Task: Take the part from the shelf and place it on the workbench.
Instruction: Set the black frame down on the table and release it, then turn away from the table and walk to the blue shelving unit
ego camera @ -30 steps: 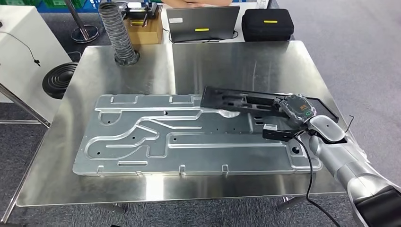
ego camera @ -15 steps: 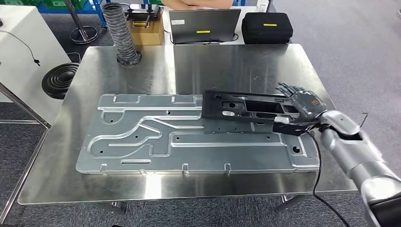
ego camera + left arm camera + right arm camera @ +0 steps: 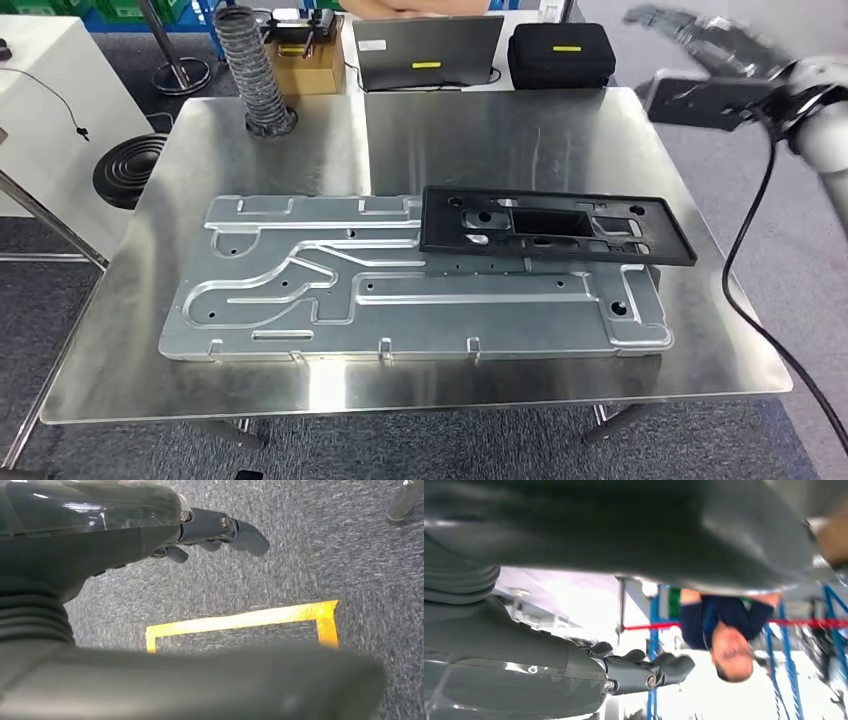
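Note:
The part, a long black plastic frame (image 3: 555,226), lies flat on the big grey metal plate on the steel workbench (image 3: 500,130), its right end a little past the plate's edge. Nothing touches it. My right hand (image 3: 712,38) is lifted high at the back right, blurred, fingers spread and holding nothing; the right wrist view shows its dark fingers (image 3: 649,670) stretched out in the air. My left hand (image 3: 210,530) hangs over the grey carpet with its fingers loosely extended and nothing in them.
A ribbed hose (image 3: 250,70) stands on the bench at the back left; a cardboard box (image 3: 305,60), a laptop (image 3: 430,50) and a black case (image 3: 560,55) stand beyond the bench's far edge. A person (image 3: 729,625) sits behind them. Yellow floor tape (image 3: 240,622) lies under my left hand.
My right hand let go of the black frame and rose up and back to the far right. The frame now lies flat on the plate.

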{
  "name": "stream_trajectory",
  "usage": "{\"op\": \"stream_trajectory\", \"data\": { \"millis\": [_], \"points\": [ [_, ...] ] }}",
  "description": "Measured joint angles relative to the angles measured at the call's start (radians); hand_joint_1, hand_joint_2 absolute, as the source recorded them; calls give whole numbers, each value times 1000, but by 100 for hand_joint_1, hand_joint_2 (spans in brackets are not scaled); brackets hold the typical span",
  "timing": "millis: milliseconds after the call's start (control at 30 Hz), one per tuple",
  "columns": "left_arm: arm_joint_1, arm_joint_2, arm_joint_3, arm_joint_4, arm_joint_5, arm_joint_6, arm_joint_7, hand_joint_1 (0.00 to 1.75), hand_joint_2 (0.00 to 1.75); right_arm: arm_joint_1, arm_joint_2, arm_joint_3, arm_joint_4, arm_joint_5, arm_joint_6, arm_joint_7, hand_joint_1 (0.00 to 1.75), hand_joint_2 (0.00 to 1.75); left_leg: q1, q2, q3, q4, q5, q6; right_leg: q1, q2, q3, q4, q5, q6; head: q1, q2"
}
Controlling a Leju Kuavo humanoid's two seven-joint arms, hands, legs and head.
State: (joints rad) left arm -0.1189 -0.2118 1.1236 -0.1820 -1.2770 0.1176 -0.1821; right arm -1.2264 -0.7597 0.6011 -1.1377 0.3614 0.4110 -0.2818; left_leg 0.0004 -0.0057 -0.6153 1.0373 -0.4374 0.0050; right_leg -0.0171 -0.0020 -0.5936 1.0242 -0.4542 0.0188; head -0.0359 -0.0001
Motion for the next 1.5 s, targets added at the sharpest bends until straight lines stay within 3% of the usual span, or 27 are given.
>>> {"op": "stream_trajectory", "data": {
  "millis": [67, 133, 200, 233, 300, 367, 500, 567, 633, 667, 700, 767, 833, 900, 933, 1000, 1033, 1100, 1167, 1200, 1233, 1267, 1300, 1333, 1400, 1433, 1500],
  "points": [
    [2, -1, 7, 0, 6, -5, -6, 0, 0, -8, -33, 15, -57, -50, -35, 21, 0, 0, 1, 0, -25, 62, -44, -8, -4, -4, 2, -6, 6, -13, 0, 0],
    [3, -1, 13, 0, 11, -12, -9, 0, 0, 15, -73, 20, -112, -85, -79, 36, 0, 0, 3, 1, -76, 194, -113, -12, -1, -7, 1, -6, 9, -19, 0, 0],
    [6, -1, 16, 0, 15, -18, -10, 0, 0, 77, -118, 14, -164, -116, -136, 44, 0, 0, 4, 1, -107, 280, -140, -12, 1, -8, 1, -5, 10, -20, 0, 0],
    [7, -1, 18, 0, 17, -21, -10, 0, 0, 132, -142, -2, -194, -131, -172, 44, 0, 0, 4, 1, -96, 267, -127, -9, 3, -9, 2, -4, 10, -20, 0, 0],
    [8, -1, 19, 0, 18, -25, -9, 0, 0, 287, -188, -81, -263, -147, -233, 37, 0, 0, 3, 0, -28, 143, -68, -1, 5, -13, 3, -1, 10, -17, 0, 0],
    [10, -1, 21, 0, 18, -26, -7, 0, 0, 470, -214, -224, -338, -135, -251, 20, 0, 0, 2, -5, 28, 30, -32, 8, 10, -16, -1, 2, 11, -9, 0, 0],
    [16, -1, 26, 0, 20, -28, -7, 0, 0, 776, -204, -526, -468, -42, -216, -25, 0, 0, -1, -10, 31, -4, -14, 27, 9, -16, -10, 1, 17, 17, 0, 0],
    [17, -1, 30, 0, 24, -28, -11, 0, 0, 874, -184, -640, -513, 1, -205, -35, 0, 0, 2, -7, 20, -12, 3, 40, 5, -11, -28, 42, -32, 28, 0, 0],
    [16, -1, 34, 0, 27, -30, -18, 0, 0, 956, -161, -728, -544, 21, -202, -39, 0, 0, -1, -4, 1, -14, 20, 48, 2, -8, -66, 159, -122, 36, 0, 0],
    [16, -1, 35, 0, 29, -32, -22, 0, 0, 996, -150, -765, -556, 26, -203, -41, 0, 0, -2, -3, -11, -14, 28, 49, 2, -8, -82, 221, -156, 39, 0, 0],
    [16, -1, 36, 0, 29, -34, -24, 0, 0, 1036, -137, -804, -566, 28, -204, -46, 0, 0, -4, -3, -23, -14, 37, 50, 2, -7, -85, 260, -170, 40, 0, 0],
    [16, -1, 37, 0, 30, -36, -27, 0, 0, 1110, -108, -884, -581, 27, -209, -59, 0, 0, -7, -3, -47, -13, 55, 50, 2, -7, -41, 234, -137, 37, 0, 0],
    [16, -1, 37, 0, 32, -38, -28, 0, 0, 1168, -81, -963, -592, 28, -217, -76, 0, 0, -9, -4, -67, -12, 74, 45, 5, -8, 62, 93, -98, 28, 0, 0],
    [15, -2, 38, 0, 35, -39, -29, 0, 0, 1216, -55, -1027, -599, 36, -229, -89, 0, 0, -10, -3, -73, -16, 93, 36, 12, -9, 134, -17, -93, 15, -1, 0],
    [14, -3, 38, 0, 36, -40, -30, 0, 0, 1237, -39, -1056, -600, 46, -238, -93, 0, 0, -10, -2, -71, -19, 101, 30, 17, -10, 145, -40, -97, 8, -2, 0],
    [16, -4, 39, 0, 38, -42, -30, 0, 0, 1273, 5, -1102, -598, 69, -258, -98, 0, 0, -8, -1, -69, -27, 115, 18, 18, -10, 136, -46, -76, -5, -2, 0],
    [17, -4, 40, 0, 39, -42, -30, 0, 0, 1287, 29, -1121, -595, 80, -265, -99, 0, 0, -7, -1, -75, -21, 101, 12, 15, -11, 127, -49, -64, -12, -2, 0],
    [20, -4, 42, 0, 39, -43, -30, 0, 0, 1312, 68, -1147, -587, 93, -270, -104, 0, 0, -6, -1, -96, 40, 14, 1, 8, -11, 99, -54, -35, -22, -2, 0],
    [21, -3, 43, 0, 39, -43, -30, 0, 0, 1327, 106, -1175, -576, 111, -269, -115, 0, 0, -2, 0, -117, 166, -95, -8, 7, -9, 65, -52, -7, -25, -2, 0],
    [21, -2, 43, 0, 39, -43, -31, 0, 0, 1332, 128, -1189, -569, 122, -268, -120, 0, 0, 0, 0, -119, 226, -120, -11, 6, -9, 47, -51, 7, -25, -2, 0],
    [21, -1, 43, 0, 39, -43, -31, 0, 0, 1337, 149, -1202, -562, 131, -267, -125, 0, 0, 1, 0, -111, 265, -119, -14, 6, -9, 29, -48, 19, -23, -2, 0],
    [21, 0, 43, 0, 39, -43, -31, 0, 0, 1341, 170, -1213, -554, 139, -266, -130, 0, 0, 1, 0, -88, 271, -96, -15, 6, -9, 10, -44, 30, -20, -2, 0],
    [21, 2, 44, 0, 39, -43, -32, 0, 0, 1345, 190, -1223, -546, 146, -265, -134, 0, 0, 2, 0, -48, 243, -67, -14, 5, -9, -9, -39, 41, -17, -2, 0],
    [20, 3, 44, 0, 39, -43, -32, 0, 0, 1347, 208, -1233, -537, 152, -264, -138, 0, 0, 2, -1, 7, 185, -52, -11, 5, -8, -25, -32, 50, -14, -2, 0],
    [16, 4, 45, 0, 39, -44, -33, 0, 0, 1349, 240, -1253, -518, 167, -265, -147, 0, 0, -1, -2, 123, 32, -75, -2, 7, -8, -48, -19, 66, -4, -2, 0],
    [15, 5, 45, 0, 39, -44, -34, 0, 0, 1348, 252, -1261, -506, 174, -265, -152, 0, 0, -3, -3, 155, -21, -93, 3, 7, -9, -52, -17, 74, 2, -2, 0],
    [14, 5, 45, 0, 39, -45, -34, 0, 0, 1339, 276, -1273, -463, 193, -267, -161, 0, 0, -5, -1, 161, -51, -94, 16, 7, -8, -54, -25, 96, 14, -2, 0]
  ]
}}
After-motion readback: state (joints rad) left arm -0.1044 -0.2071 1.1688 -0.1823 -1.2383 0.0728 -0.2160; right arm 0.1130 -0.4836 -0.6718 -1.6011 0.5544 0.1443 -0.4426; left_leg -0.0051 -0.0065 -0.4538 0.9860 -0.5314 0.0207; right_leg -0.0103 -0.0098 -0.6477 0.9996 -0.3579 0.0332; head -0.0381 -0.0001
